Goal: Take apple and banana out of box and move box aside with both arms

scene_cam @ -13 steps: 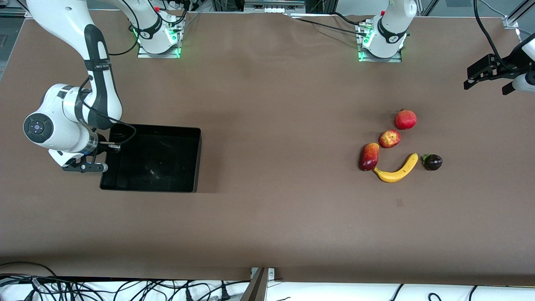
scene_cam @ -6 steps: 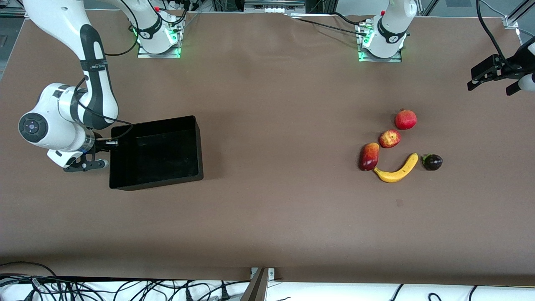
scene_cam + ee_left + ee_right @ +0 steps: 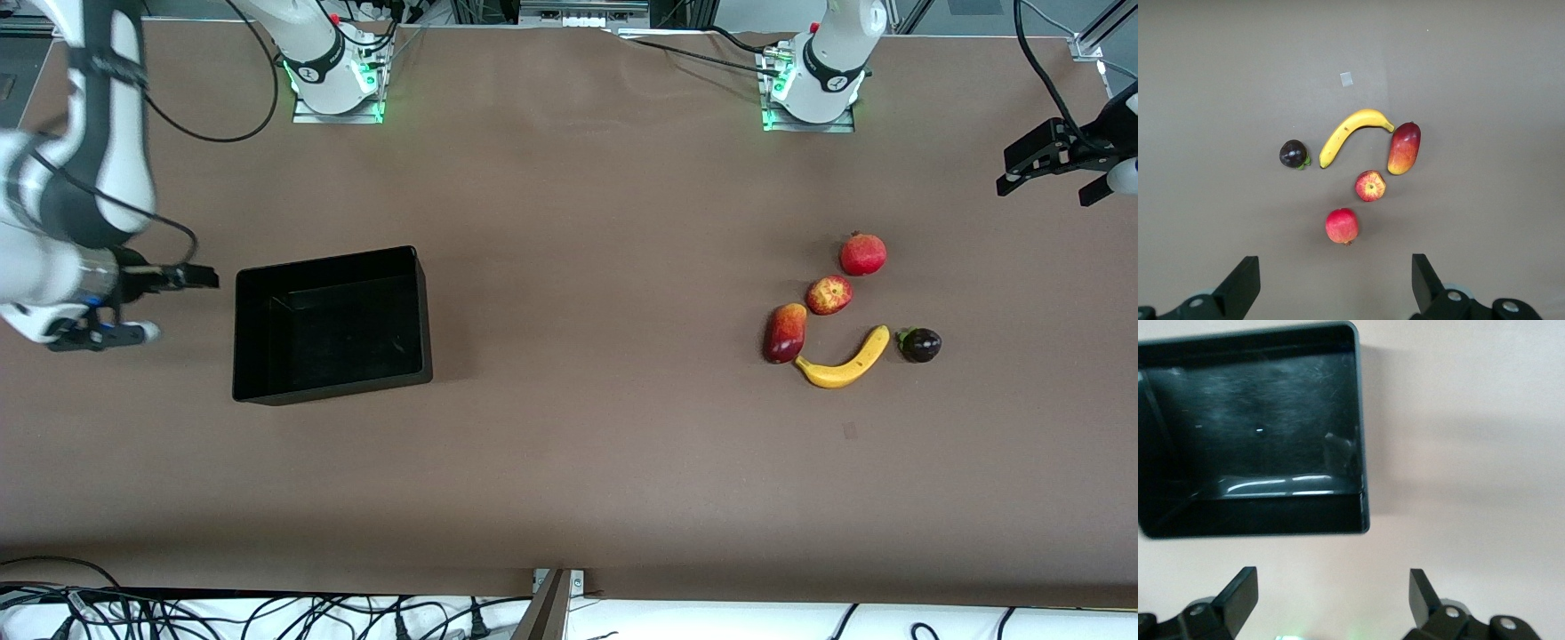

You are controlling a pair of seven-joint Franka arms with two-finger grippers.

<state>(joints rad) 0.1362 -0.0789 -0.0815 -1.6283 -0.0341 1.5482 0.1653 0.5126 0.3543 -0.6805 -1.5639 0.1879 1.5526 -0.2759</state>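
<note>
A shallow rectangular glossy black plastic tray (image 3: 331, 324) sits flat on the brown table (image 3: 578, 462) toward the right arm's end, with nothing inside it. The right claw (image 3: 169, 302) hangs just beside the tray's short wall at that end, clear of it, its two black fingers (image 3: 1238, 597) spread wide apart and holding nothing.

Toward the left arm's end lies a cluster of fruit. A small round red-and-yellow speckled apple (image 3: 829, 295) rests in the middle of the group. A curved yellow banana (image 3: 845, 360) lies nearer to the front camera than the apple, one tip almost touching a red-and-yellow mango-shaped fruit (image 3: 786, 332) just beside the apple. A round red pomegranate-like fruit (image 3: 862, 254) sits farther from the front camera than the apple, and a small dark purple round fruit with green leaves (image 3: 919, 344) lies beside the banana's other tip.

The left claw (image 3: 1053, 169) waits in the air over the table's edge at its own end, fingers (image 3: 1241, 287) wide apart and empty.
</note>
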